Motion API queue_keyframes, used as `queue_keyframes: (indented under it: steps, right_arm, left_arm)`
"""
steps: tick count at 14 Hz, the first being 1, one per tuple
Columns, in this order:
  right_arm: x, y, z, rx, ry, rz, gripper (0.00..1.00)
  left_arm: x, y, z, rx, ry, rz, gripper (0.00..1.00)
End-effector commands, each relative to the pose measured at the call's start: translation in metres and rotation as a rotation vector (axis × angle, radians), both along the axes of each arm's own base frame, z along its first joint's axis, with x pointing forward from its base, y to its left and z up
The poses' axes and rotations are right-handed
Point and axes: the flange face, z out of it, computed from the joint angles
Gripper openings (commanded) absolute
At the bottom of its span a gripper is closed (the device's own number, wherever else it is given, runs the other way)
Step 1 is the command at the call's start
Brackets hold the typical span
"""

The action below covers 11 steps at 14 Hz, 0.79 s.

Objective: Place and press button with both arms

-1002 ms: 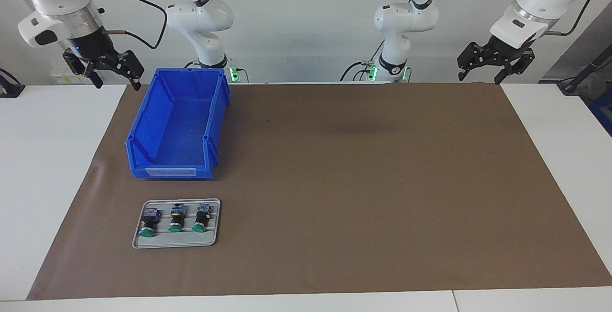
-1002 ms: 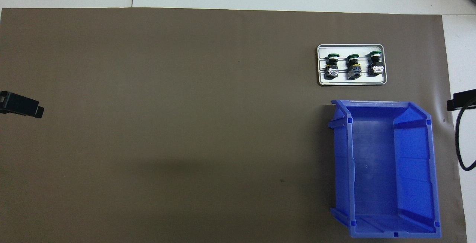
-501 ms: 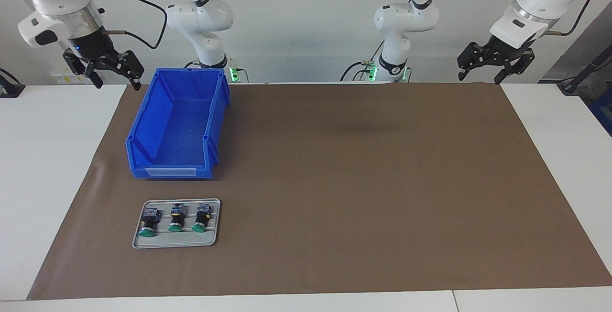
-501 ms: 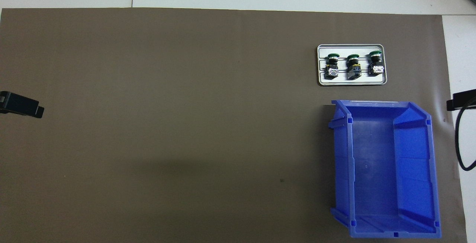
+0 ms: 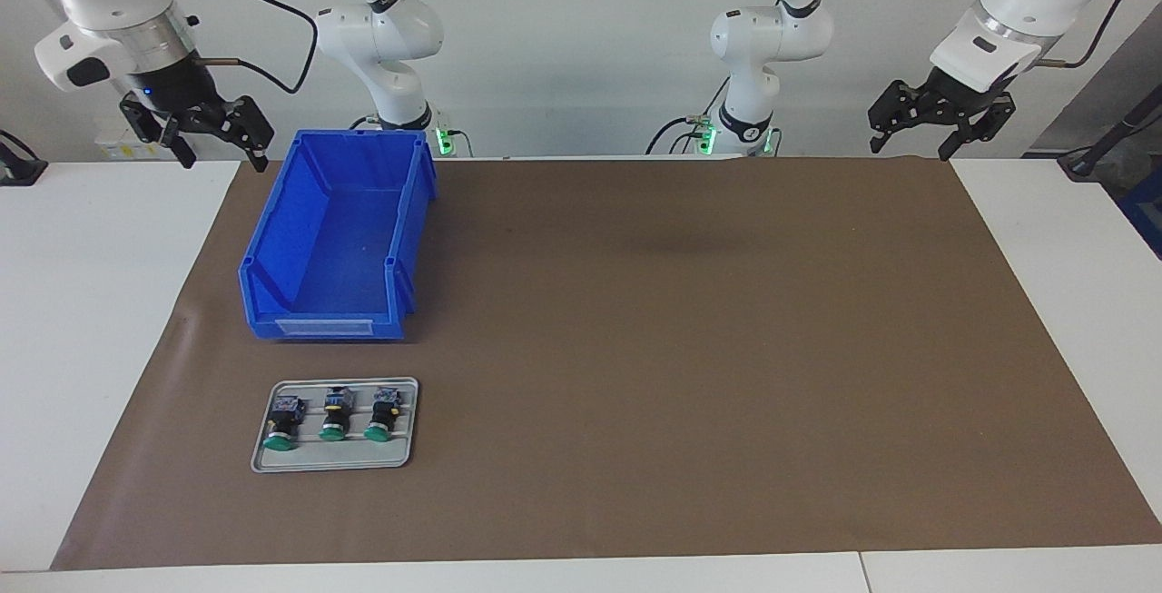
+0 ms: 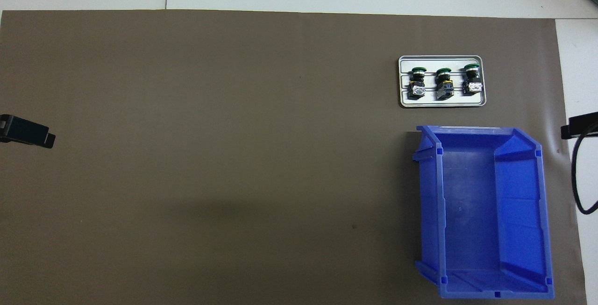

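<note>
Three buttons [image 5: 331,418] are lined up on a tray [image 5: 332,459] for easy picking; both grippers [image 5: 198,133] [image 5: 940,119] are held high, fingers wide, nothing held.

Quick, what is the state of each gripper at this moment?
Left gripper: open, holding nothing, raised at its own end of the table.
Right gripper: open, holding nothing, raised beside the blue bin.

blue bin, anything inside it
Nothing: the bin shows only its bare floor in both views. The three buttons lie on the tray, farther from the robots.
</note>
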Motion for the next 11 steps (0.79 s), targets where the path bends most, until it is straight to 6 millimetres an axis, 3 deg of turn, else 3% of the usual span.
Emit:
queue_keyframes:
  steps: [1, 8, 11]
  right_arm:
    - [-0.001, 0.000, -0.001, -0.010, -0.005, -0.010, 1.00]
    - [-0.001, 0.001, -0.004, -0.011, -0.014, -0.008, 1.00]
    - [0.019, 0.003, -0.023, -0.018, -0.024, -0.006, 1.00]
  left_arm:
    - [-0.006, 0.003, 0.002, 0.013, 0.005, 0.010, 1.00]
    - [-0.006, 0.003, 0.002, 0.013, 0.005, 0.008, 1.00]
    - [-0.006, 0.003, 0.002, 0.013, 0.005, 0.008, 1.00]
